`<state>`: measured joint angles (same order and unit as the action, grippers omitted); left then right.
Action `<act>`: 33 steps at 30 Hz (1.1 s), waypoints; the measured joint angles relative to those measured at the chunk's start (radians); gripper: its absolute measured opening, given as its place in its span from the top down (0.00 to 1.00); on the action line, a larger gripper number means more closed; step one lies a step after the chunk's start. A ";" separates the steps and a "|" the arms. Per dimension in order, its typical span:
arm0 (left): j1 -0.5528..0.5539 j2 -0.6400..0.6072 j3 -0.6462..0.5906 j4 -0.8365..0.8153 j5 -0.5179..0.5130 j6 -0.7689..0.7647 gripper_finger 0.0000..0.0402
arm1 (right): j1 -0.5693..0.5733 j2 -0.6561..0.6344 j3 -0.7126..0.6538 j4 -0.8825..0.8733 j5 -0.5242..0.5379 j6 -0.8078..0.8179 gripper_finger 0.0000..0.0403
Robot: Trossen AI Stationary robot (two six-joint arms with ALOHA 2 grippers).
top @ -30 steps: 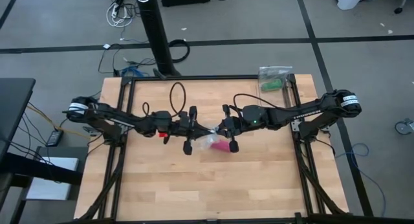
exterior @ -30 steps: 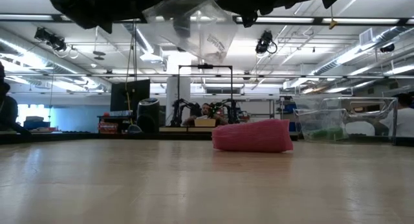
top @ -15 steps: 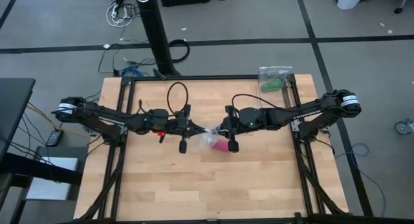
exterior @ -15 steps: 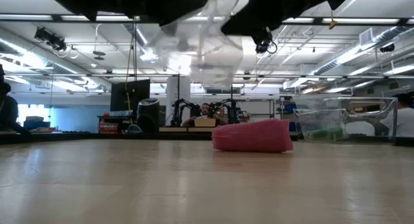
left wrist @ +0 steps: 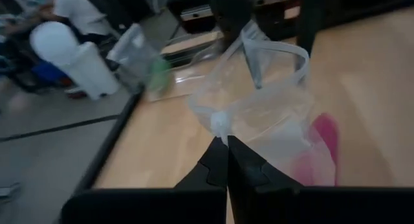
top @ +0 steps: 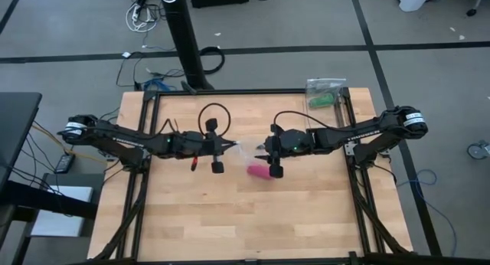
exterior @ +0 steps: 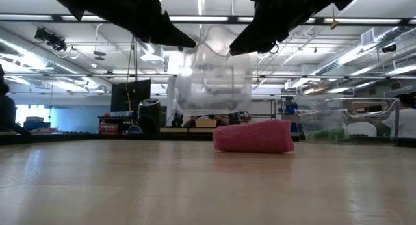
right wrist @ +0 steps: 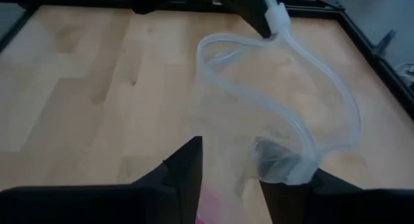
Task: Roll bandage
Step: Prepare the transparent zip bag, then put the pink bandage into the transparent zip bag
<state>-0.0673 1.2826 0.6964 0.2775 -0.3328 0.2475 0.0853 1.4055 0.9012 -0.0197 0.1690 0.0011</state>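
The pink bandage [top: 258,171] lies rolled on its side on the table [exterior: 253,136], and no gripper touches it. A clear plastic bag [exterior: 208,88] hangs in the air just left of it, held by my left gripper [top: 232,146], which is shut on its rim [left wrist: 226,146]. My right gripper [top: 266,152] stands open close by at the bag's right. The bag's mouth loops up in front of its spread fingers [right wrist: 255,185]. My left gripper pinches the bag's zip rim at one end [left wrist: 220,122] between its two fingertips, coming level from the table's left. The bag hangs below the hold with its mouth gaping, clear of the table. My right gripper: the rim [right wrist: 288,169] lies close to one finger; whether it touches, I cannot tell.
A second clear bag with a green roll [top: 323,96] lies at the table's far right corner. A black frame rail [top: 230,92] runs along the far edge. Bare wood stretches across the near half of the table [top: 245,219].
My right gripper has opened and let go of the bag. My left gripper has turned and drawn the bag toward the table's left, off the bandage. The bag now hangs down from the left gripper alone. The bandage has stayed where it was.
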 joint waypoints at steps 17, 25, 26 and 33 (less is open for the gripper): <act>-0.064 0.000 -0.018 0.014 -0.268 0.098 1.00 | -0.016 -0.014 0.000 -0.150 0.169 -0.001 0.45; -0.075 0.000 -0.104 0.078 -0.361 0.142 1.00 | 0.052 -0.063 0.000 -0.210 0.143 0.151 0.36; -0.076 0.000 -0.110 0.079 -0.364 0.142 1.00 | 0.070 -0.045 -0.004 -0.203 0.133 0.183 0.35; -0.078 0.000 -0.121 0.097 -0.374 0.139 1.00 | 0.177 0.123 -0.010 -0.190 0.171 0.355 0.32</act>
<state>-0.1452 1.2827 0.5755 0.3741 -0.7063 0.3860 0.2621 1.5285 0.8917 -0.2097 0.3397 0.3563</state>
